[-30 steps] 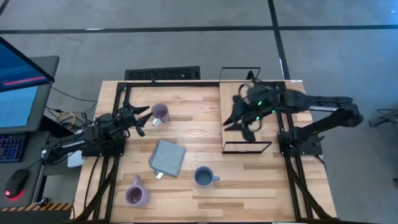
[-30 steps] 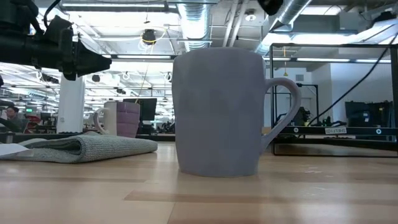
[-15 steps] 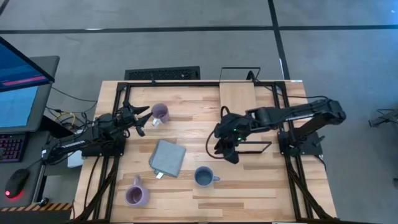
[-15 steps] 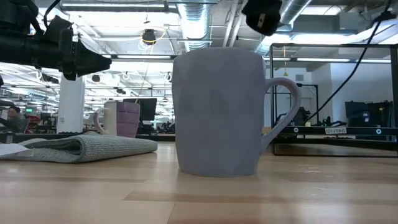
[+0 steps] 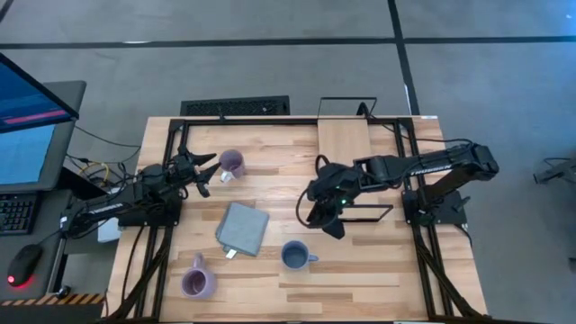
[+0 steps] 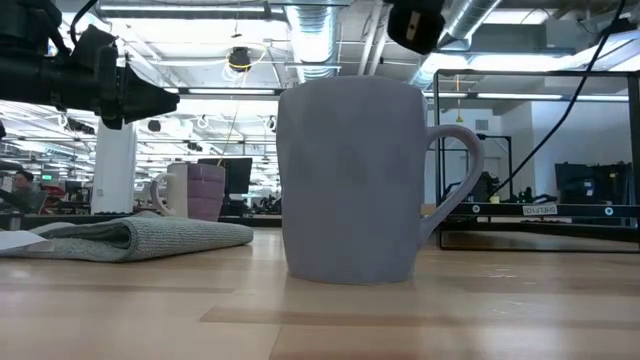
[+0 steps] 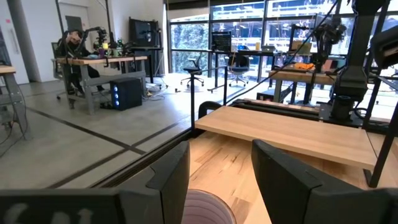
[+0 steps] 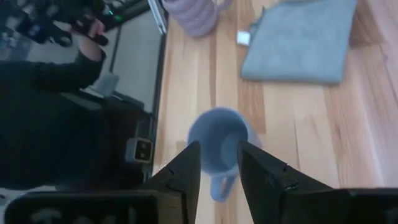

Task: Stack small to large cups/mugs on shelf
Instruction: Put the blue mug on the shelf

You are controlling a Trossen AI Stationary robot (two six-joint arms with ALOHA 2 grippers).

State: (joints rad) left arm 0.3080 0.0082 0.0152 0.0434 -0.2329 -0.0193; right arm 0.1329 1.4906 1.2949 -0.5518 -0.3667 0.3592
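Note:
A blue-grey mug (image 5: 294,256) stands upright near the table's front, its handle toward the right edge; it fills the low view (image 6: 350,180). One lavender mug (image 5: 232,163) stands at the far left, another (image 5: 198,283) at the near left corner. The light wood shelf (image 5: 346,144) stands at the far right on its black wire frame. My right gripper (image 5: 326,223) is open, hovering above the table by the shelf's near left corner; its wrist view looks down on the blue-grey mug (image 8: 217,140). My left gripper (image 5: 207,173) is open just left of the far lavender mug (image 7: 208,208).
A folded grey cloth (image 5: 242,227) lies between the mugs at the table's middle left. Bare wood lies between the cloth and the shelf. A monitor and a keyboard stand off the table's left side. The black table frame (image 5: 423,216) runs along the right edge.
My right gripper has gone from above the shelf toward the table's near left, down toward the blue-grey mug, most of the way in the first half second. The mugs, the cloth and my left arm have kept still.

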